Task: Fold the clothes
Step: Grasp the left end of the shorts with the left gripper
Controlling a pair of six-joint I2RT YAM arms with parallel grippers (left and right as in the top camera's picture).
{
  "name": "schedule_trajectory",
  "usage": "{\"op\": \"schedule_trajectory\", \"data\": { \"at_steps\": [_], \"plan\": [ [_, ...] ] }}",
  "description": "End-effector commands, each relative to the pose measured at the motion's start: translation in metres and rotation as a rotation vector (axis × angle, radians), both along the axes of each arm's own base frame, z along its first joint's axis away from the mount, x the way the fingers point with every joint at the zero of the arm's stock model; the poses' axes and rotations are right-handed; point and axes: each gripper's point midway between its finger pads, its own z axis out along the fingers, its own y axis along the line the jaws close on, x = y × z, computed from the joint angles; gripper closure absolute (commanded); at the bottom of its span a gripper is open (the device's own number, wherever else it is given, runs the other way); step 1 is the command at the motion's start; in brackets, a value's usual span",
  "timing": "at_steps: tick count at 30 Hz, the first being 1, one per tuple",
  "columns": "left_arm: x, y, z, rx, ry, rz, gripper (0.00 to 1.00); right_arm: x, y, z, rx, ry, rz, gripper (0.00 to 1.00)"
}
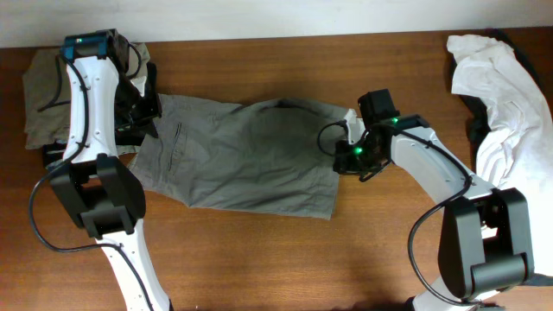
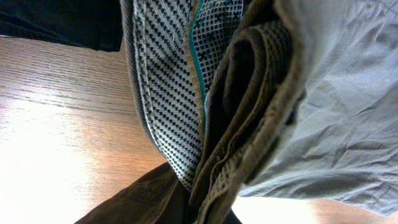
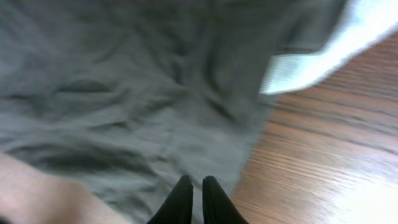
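Now, grey shorts (image 1: 251,155) flat, long axis L-R (wrinkled)

Left gripper (image 1: 141,105) raised, its jaws out of sight in its wrist view; right gripper (image 3: 193,188) lower, fingertips (image 3: 181,196) almost together.

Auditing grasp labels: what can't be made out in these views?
- Left tool: overhead, it shows right of its arm; left wrist view shows bunched shorts, no fingers.
- Right tool: fingers together, but right wrist blur hides any pinched fabric.
- White shirt: overhead, cut off by right edge.
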Motion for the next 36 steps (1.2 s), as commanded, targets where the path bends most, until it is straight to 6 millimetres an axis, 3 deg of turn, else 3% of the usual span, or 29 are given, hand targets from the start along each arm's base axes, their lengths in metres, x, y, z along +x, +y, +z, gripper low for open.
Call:
{"op": "schedule_trajectory", "data": {
  "at_steps": [1, 4, 12, 15, 23, 29, 32, 36],
  "plan": [
    [0.002, 0.002, 0.014, 0.017, -0.033, 0.040, 0.99, -0.008, 0.020, -0.007, 0.057, 0.041, 0.035, 0.87],
    [0.001, 0.002, 0.025, 0.020, -0.062, 0.044, 0.99, -0.011, 0.019, -0.025, 0.047, 0.090, 0.033, 0.89],
    [-0.007, -0.008, 0.083, 0.027, -0.207, 0.035, 0.99, -0.011, 0.004, -0.058, -0.054, 0.134, 0.016, 0.87],
    [-0.011, -0.043, 0.101, 0.001, -0.254, -0.041, 0.99, -0.011, 0.001, -0.069, -0.076, 0.145, 0.014, 0.86],
    [-0.019, -0.112, 0.100, -0.022, -0.252, -0.202, 0.99, -0.002, -0.002, -0.064, -0.080, 0.132, 0.001, 0.88],
    [-0.017, -0.158, 0.102, -0.054, -0.302, -0.273, 0.99, 0.014, -0.023, -0.045, -0.081, 0.132, -0.050, 0.88],
    [-0.020, -0.188, 0.106, -0.130, -0.320, -0.322, 0.99, 0.016, -0.038, -0.048, -0.145, 0.128, -0.072, 0.87],
    [-0.025, -0.213, 0.107, -0.152, -0.337, -0.378, 0.99, 0.018, -0.042, -0.049, -0.167, 0.119, -0.080, 0.86]
  ]
}}
